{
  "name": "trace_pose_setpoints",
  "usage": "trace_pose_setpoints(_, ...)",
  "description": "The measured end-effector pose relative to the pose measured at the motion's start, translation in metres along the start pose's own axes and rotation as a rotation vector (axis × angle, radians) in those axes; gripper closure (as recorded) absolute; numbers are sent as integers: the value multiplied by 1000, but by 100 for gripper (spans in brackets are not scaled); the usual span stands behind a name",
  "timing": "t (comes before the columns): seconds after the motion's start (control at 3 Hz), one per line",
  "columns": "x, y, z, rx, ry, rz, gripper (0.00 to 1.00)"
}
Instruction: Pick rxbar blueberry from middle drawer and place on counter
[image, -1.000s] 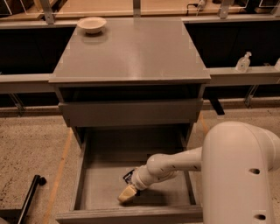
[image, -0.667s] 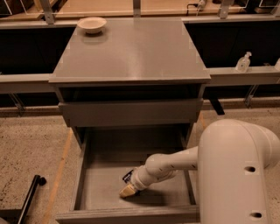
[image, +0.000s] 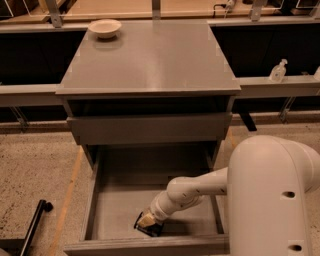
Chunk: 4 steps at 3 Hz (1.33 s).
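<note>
The middle drawer (image: 91, 200) is pulled wide open below the cabinet. My gripper (image: 147, 221) reaches down into it, low over the drawer floor near the front wall, left of centre. A small dark flat thing (image: 150, 230), apparently the rxbar blueberry, lies right under the gripper's tip, mostly hidden by it. Whether the gripper holds it cannot be told. The counter (image: 150, 55) is the grey top of the cabinet, above and behind the drawer.
A pale bowl (image: 104, 27) sits at the counter's back left corner. The shallower upper drawer front (image: 150, 127) juts slightly out above the open drawer. A clear bottle (image: 278, 71) stands on the right ledge. A black pole (image: 34, 226) lies on the floor, lower left.
The gripper stays low at the front of the drawer over the dark thing. It has only shifted very slightly; the arm's pose is almost the same.
</note>
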<state>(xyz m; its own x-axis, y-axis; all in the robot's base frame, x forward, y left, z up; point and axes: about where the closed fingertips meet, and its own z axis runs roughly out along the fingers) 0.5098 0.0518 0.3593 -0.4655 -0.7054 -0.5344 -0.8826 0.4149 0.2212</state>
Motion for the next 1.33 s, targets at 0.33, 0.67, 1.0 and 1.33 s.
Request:
trace_pose_setpoints(0.33,2,-1,1,15,-2,13,100)
trace_pose_setpoints(0.67,-13,-2,-18,47,-58,-15,100)
trace_pose_setpoints(1.0,-40,-2,-56,83,-185,-59,100)
trace_pose_setpoints(1.33,-62,3,-95,108,-301,-102,100)
